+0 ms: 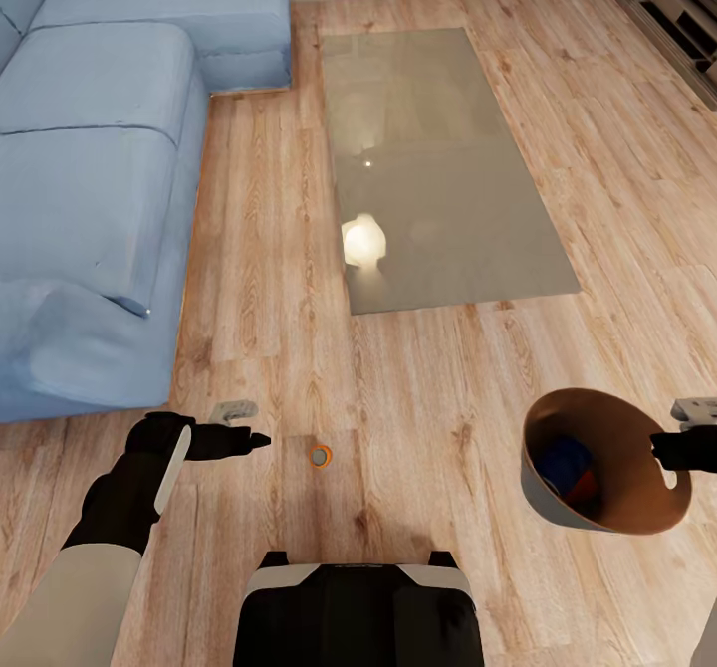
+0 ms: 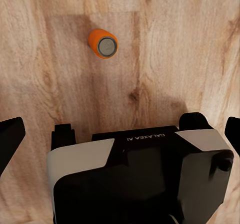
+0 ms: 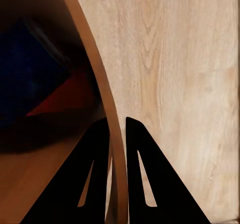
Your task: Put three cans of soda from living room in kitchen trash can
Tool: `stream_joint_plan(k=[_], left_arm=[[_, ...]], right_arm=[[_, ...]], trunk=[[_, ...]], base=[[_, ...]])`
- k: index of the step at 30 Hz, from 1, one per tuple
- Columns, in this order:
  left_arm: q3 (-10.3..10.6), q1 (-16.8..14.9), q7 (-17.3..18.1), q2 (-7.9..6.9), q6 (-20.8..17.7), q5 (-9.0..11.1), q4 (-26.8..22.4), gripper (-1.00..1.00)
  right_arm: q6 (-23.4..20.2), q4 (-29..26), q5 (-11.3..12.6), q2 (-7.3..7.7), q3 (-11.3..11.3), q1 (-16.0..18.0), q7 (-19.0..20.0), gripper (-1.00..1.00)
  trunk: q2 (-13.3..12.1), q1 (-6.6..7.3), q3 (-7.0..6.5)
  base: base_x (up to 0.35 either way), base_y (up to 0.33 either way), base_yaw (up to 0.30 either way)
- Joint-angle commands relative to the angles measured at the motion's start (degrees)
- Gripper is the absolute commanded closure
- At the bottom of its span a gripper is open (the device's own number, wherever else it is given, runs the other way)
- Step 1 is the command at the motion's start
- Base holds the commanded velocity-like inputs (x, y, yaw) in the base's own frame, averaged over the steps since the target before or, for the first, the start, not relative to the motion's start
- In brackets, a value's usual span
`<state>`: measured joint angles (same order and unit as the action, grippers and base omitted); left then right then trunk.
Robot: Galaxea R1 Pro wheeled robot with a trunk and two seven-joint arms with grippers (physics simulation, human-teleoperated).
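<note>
Nearest, at the foot of the head view: black and white robot base (image 1: 358, 612) on a light wood floor (image 1: 438, 378). Just ahead of the base, one orange can (image 1: 319, 455) standing upright on the floor, long axis vertical, grey metal top facing up. Seen from the left wrist too, same orange can (image 2: 103, 43) upright on the boards, beyond the base.

Left claw (image 1: 249, 426) held well above the floor, pointing toward the can, fingers spread apart and empty. Can well below the fingertips, on their inner side, apart from them, not touched.

Right claw (image 1: 665, 448) pinching the rim of a bin (image 1: 543, 493), one finger inside the wall, one outside, seen close from the right wrist (image 3: 116, 129). Bin held off the floor and tilted, pale grey outside, brown inside, mouth facing up and toward the camera. Inside it, a dark blue can (image 1: 566, 460) and an orange can (image 1: 588, 483), lying at the bottom, tilt unclear.

Farther off: glass coffee table (image 1: 448, 169) ahead, with a lamp's bright reflection (image 1: 362, 241). Light blue sofa (image 1: 100, 149) along the left.
</note>
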<state>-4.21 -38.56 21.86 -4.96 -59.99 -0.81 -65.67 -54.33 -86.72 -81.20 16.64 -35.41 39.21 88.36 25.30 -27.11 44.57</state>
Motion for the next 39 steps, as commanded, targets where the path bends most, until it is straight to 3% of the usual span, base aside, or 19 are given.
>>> stream_joint_plan(k=[1, 9, 14, 17, 18, 24, 29, 39], left_arm=[[0.0, 0.0, 0.0, -0.02, 0.0, 0.1, -0.1, -1.00], [0.0, 0.0, 0.0, 0.01, 0.0, 0.2, 0.0, -1.00], [0.0, -0.1, 0.2, -0.03, 0.0, 0.3, 0.2, -1.00], [0.0, -0.1, 0.2, 0.02, 0.0, 0.3, 0.2, -1.00], [0.0, -0.1, 0.2, 0.03, 0.0, 0.3, 0.2, -1.00], [0.0, -0.1, 0.1, 0.04, 0.0, 0.3, 0.2, -1.00], [-0.1, -0.1, 0.1, 0.04, 0.0, 0.3, 0.2, -1.00], [0.0, -0.1, -0.2, 0.04, 0.0, 0.0, 0.3, -1.00]], right_arm=[[-0.4, -0.2, 0.0, 0.26, 0.2, 0.1, 0.5, 1.00], [-0.7, -0.6, -0.4, 1.72, 0.4, 0.5, 1.0, 1.00], [-0.7, -0.6, -0.5, 1.88, 0.4, 2.8, 1.0, 1.00], [-0.7, -0.6, -4.3, 1.74, 0.5, 5.4, 1.2, 1.00], [-0.8, -0.6, -6.5, 1.61, 0.5, 6.2, 1.6, 1.00], [-0.9, -0.6, -14.3, 1.40, 1.9, 8.0, 1.6, 1.00], [-1.0, -0.6, -16.2, 1.45, 2.7, 8.3, 1.6, 1.00], [-1.0, -0.6, -16.8, 1.78, 3.0, 8.3, 1.6, 1.00]], trunk=[[0.4, -0.21, 0.26], [3.6, -1.97, 2.38], [5.6, -3.07, 3.72], [6.8, -3.73, 4.53], [7.2, -3.95, 4.80], [9.6, -5.26, 6.41], [11.7, -6.36, 7.76], [15.7, -8.56, 10.45]], base=[[0.000, 0.000, 0.000], [0.000, 0.000, 0.000], [0.000, 0.000, 0.000], [0.000, 0.000, 0.000], [0.000, 0.000, 0.000], [0.000, 0.000, 0.000], [0.000, 0.000, 0.000], [0.000, 0.000, 0.000]])
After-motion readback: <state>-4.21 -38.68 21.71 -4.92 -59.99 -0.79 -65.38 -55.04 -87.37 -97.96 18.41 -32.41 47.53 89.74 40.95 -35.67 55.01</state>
